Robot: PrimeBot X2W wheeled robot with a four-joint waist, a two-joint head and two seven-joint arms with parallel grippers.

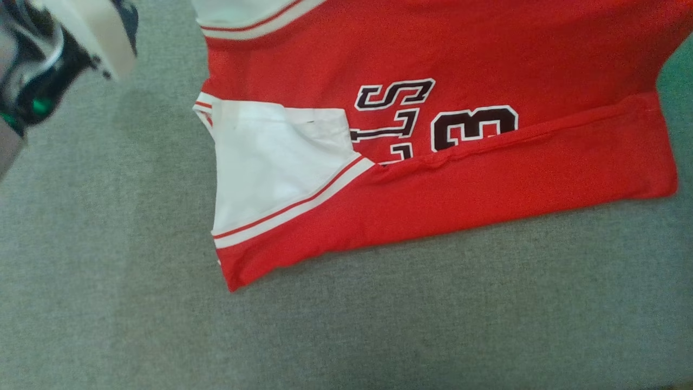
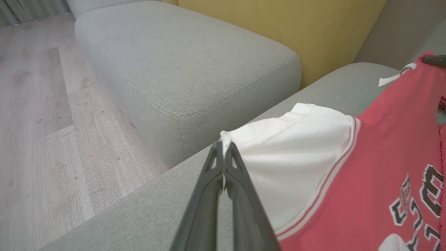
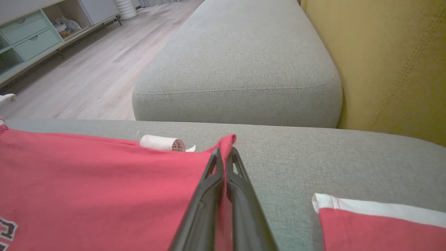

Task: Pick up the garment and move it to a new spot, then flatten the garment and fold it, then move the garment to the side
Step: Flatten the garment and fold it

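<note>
Clamped shut on the red-and-white numbered jersey [image 1: 487,184], part-folded on the grey fabric sofa seat [image 1: 108,281], left gripper [image 2: 223,148] at white sleeve tip [image 2: 226,136], right gripper [image 3: 225,151] at red corner [image 3: 229,139], probably to hold that edge taut for folding.

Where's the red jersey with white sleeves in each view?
Head view: red jersey with white sleeves, centre to upper right on the grey fabric cushion.
Left wrist view: jersey at right; left gripper shut on its white sleeve.
Right wrist view: jersey at lower left; right gripper shut on a red corner.
Shared landmark: black-and-white lettering.
</note>
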